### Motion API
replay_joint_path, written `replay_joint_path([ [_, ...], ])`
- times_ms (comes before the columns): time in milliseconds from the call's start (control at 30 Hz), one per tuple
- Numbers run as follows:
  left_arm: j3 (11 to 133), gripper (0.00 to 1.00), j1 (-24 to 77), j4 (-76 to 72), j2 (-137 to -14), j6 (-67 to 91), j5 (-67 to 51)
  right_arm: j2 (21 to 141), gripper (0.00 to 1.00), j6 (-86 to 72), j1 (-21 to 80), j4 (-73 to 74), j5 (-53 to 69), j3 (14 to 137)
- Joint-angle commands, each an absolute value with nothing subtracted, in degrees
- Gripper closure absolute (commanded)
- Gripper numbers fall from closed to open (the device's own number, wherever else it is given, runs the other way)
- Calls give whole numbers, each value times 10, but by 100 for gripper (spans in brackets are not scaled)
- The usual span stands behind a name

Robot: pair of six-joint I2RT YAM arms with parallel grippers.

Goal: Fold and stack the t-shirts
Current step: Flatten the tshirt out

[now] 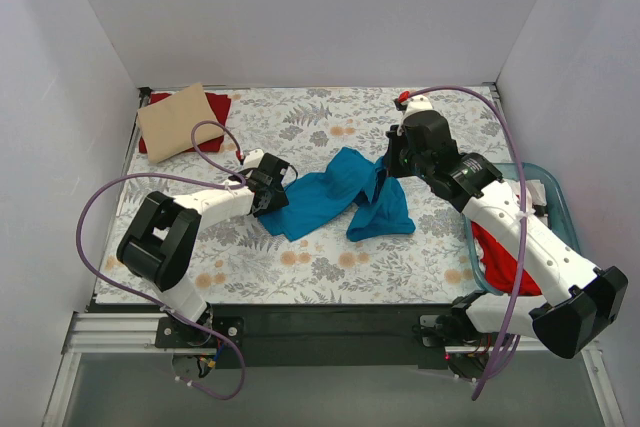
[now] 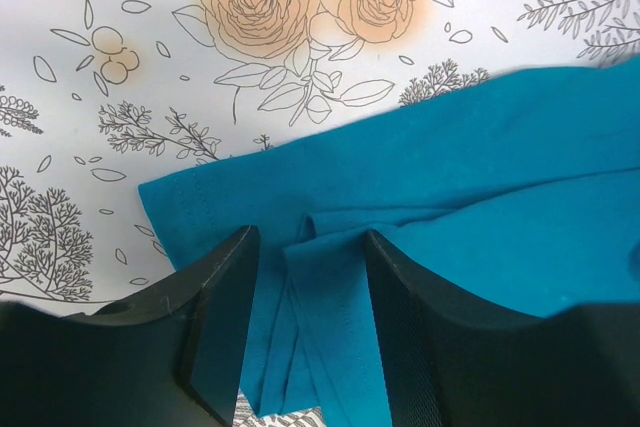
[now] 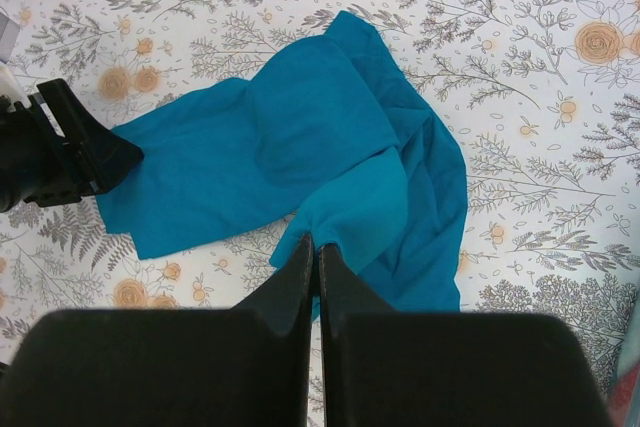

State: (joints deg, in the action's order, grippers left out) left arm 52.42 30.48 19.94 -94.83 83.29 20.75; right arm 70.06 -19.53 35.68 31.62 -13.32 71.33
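Note:
The teal-blue t-shirt (image 1: 340, 197) lies crumpled on the floral table cloth at mid-table. My left gripper (image 1: 272, 185) is open at its left edge. In the left wrist view the fingers (image 2: 225, 297) straddle a fold of the teal-blue t-shirt (image 2: 480, 197). My right gripper (image 1: 385, 169) is shut on a pinch of the teal-blue t-shirt (image 3: 300, 137), with the jaws (image 3: 318, 244) pressed together and the cloth lifted high. A folded tan-beige t-shirt (image 1: 180, 119) lies on a red t-shirt (image 1: 218, 105) at the back left. Another red t-shirt (image 1: 500, 257) sits in the tub.
The clear blue-tinted tub (image 1: 553, 185) stands at the right edge under my right arm. White walls close in the table on three sides. The left gripper (image 3: 85, 157) shows in the right wrist view at the shirt's left end. Purple cables loop over both arms.

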Motion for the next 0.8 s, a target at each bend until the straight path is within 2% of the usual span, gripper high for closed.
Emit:
replay_joint_path([
  [0, 541, 55, 301, 193, -947, 827, 219, 682, 99, -199, 355, 301, -133, 710],
  [267, 537, 64, 299, 165, -940, 821, 193, 679, 99, -200, 356, 301, -134, 707],
  [300, 539, 67, 298, 164, -942, 821, 192, 679, 99, -200, 356, 300, -134, 708],
  [333, 539, 77, 298, 164, -944, 820, 190, 679, 99, -200, 356, 301, -134, 707],
  [467, 539, 93, 296, 164, -933, 820, 189, 679, 99, -200, 355, 301, -136, 706],
  [500, 540, 100, 295, 167, -929, 819, 189, 679, 99, -200, 354, 300, -137, 706],
  [767, 596, 100, 265, 228, -843, 803, 202, 676, 99, -188, 328, 304, -135, 714],
])
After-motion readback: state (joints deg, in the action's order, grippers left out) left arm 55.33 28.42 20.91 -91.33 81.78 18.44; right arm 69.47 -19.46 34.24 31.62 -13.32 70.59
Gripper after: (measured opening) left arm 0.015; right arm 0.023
